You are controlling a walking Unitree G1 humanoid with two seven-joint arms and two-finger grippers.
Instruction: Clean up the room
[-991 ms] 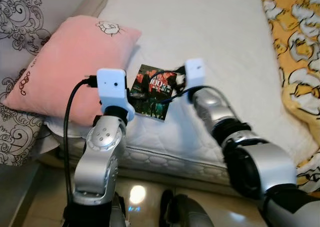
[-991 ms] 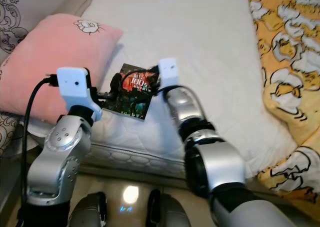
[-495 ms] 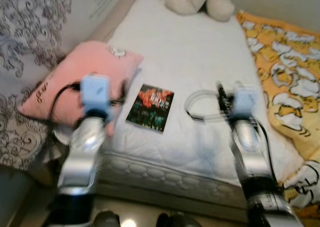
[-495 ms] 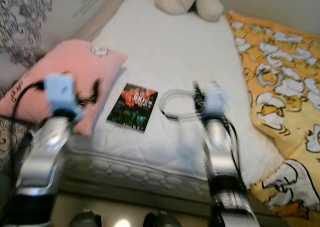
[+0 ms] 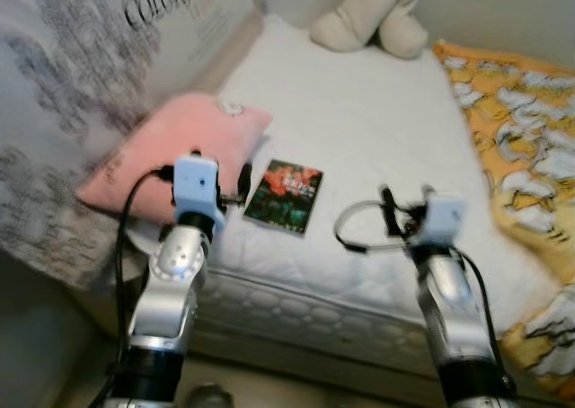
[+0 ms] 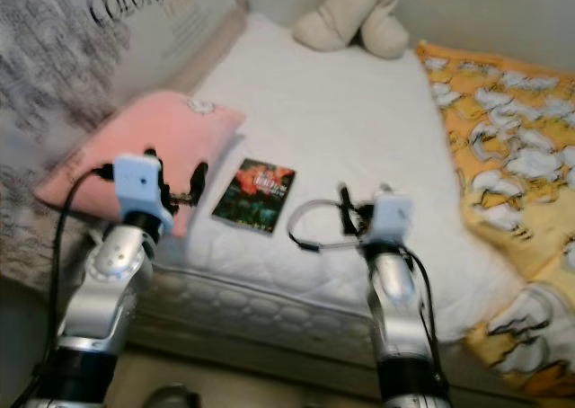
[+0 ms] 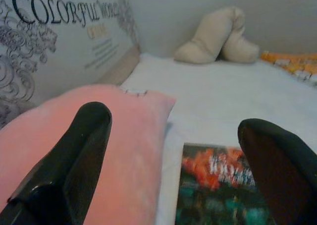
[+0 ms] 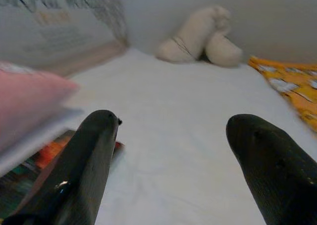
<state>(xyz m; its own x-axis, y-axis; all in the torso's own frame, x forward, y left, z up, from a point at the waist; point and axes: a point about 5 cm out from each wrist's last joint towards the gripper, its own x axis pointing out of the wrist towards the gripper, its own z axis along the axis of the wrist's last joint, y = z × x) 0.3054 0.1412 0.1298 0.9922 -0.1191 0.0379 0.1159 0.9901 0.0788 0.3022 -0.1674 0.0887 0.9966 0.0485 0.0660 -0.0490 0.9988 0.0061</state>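
**A bedroom in somebody's home**

I am looking down on a bed (image 5: 377,129) with a white quilted mattress cover; a pink pillow (image 5: 171,152) lies along its left edge, against a grey patterned fabric printed with the word "COLORFUL" (image 7: 54,31); a cream soft toy (image 5: 373,17) sits at the far end by a plain wall; an orange blanket with white figures (image 5: 521,147) is spread on the right; a small dark book (image 5: 285,195) rests on the mattress; a pale glossy floor (image 6: 225,385) shows below the bed's edge.
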